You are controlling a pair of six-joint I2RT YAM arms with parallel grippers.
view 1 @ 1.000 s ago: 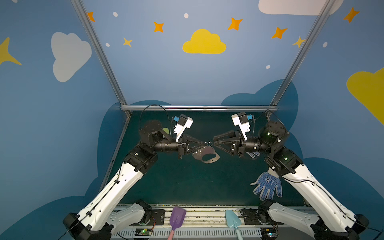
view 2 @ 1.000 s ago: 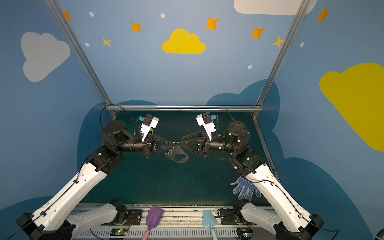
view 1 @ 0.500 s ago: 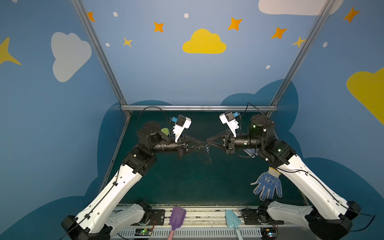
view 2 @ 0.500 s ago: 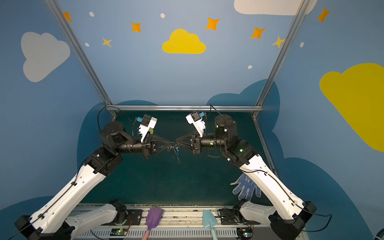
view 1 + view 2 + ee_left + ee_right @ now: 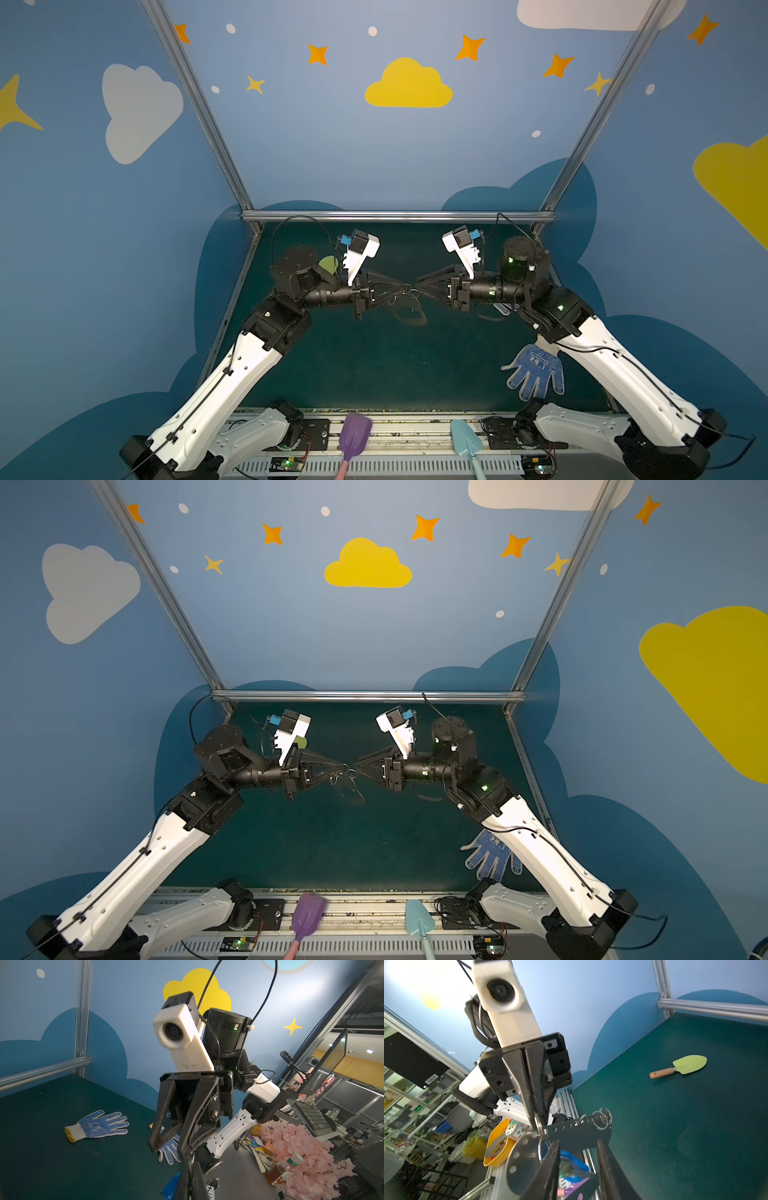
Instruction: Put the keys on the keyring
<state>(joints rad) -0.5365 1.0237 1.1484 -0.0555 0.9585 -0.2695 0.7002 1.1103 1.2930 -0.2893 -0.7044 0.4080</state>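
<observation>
The two arms meet nose to nose in mid-air over the green table [image 5: 374, 365], well above it. The left gripper [image 5: 538, 1121] has its jaws pressed tight together on a small metal ring at the edge of the keyring [image 5: 577, 1132]. The grey plate hangs from that pinch, tilted, with its row of holes and two loose rings at the far end plain to see in the right wrist view. In both top views it shows only as a dark loop dangling just under the left fingertips.

The right gripper [image 5: 168, 1149] comes in from the opposite side with its jaws standing apart. One of its fingertips is right up against the left gripper's tip. I see nothing clamped between its fingers.

The keys [image 5: 577, 1164] show mostly as their bright blue tag. It hangs just below the pinched ring and, from the right wrist camera, sits between the right gripper's spread fingers. The metal keys themselves are too blurred to pick out. I can't tell whether they are threaded onto the plate's ring or only hanging beside it.

Down on the table lie a blue-dotted glove [image 5: 534, 372] by the right arm and a green trowel [image 5: 689, 1063] toward the back left. Both are well away from the grippers.
</observation>
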